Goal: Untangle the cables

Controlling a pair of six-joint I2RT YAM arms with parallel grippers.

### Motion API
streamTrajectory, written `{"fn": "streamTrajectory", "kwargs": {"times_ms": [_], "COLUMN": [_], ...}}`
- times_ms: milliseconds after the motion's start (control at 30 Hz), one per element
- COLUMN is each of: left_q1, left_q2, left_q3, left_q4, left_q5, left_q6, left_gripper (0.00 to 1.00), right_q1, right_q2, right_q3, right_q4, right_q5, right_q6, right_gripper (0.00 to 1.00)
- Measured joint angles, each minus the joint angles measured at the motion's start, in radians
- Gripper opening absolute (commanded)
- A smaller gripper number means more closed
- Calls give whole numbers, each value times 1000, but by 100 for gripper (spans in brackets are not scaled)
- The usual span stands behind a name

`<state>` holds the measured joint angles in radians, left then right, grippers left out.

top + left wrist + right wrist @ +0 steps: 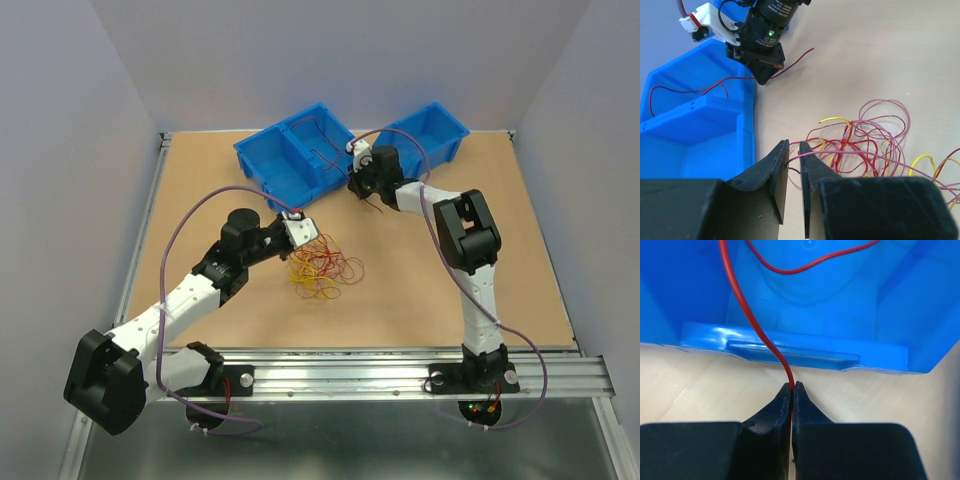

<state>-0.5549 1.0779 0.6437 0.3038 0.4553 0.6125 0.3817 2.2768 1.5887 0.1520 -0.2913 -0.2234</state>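
Right gripper (792, 385) pinches one red cable (753, 316) at the bin's edge; left gripper (793, 145) sits at the tangle (860, 145).
The right wrist view shows jaws pressed together on the red cable, which climbs over the blue bin (790, 348) rim. Only the left wrist view shows the left gripper's jaws a narrow gap apart, with a pink strand (850, 152) crossing the tips and the tangle just beyond on the table (450, 260) — from overhead, both grips are too small to judge.
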Motion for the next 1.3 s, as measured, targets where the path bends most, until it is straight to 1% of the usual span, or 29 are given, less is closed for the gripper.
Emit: {"fn": "streamTrajectory", "kwargs": {"times_ms": [267,400,500,633,767,1000,1167,1300], "left_q1": [0,0,0,0,0,0,0,0], "left_q2": [-8,-10,-10,-10,-10,-10,-10,-10], "left_q3": [0,0,0,0,0,0,0,0], "left_q4": [0,0,0,0,0,0,0,0], "left_q5": [0,0,0,0,0,0,0,0], "left_q6": [0,0,0,0,0,0,0,0], "left_gripper": [26,26,26,26,26,26,26,26], "right_q1": [0,0,0,0,2,33,61,73], "right_q2": [-100,-97,-56,48,146,316,405,430], "right_q3": [-1,53,150,341,476,667,752,754], "right_q4": [-9,-31,-55,-73,-85,-103,-92,-68], "right_q5": [-37,-64,-81,-104,-114,-97,-96,-95], "right_q6": [63,101,124,159,184,201,204,206], "right_gripper": [1,0,1,1,0,1,1,0]}}
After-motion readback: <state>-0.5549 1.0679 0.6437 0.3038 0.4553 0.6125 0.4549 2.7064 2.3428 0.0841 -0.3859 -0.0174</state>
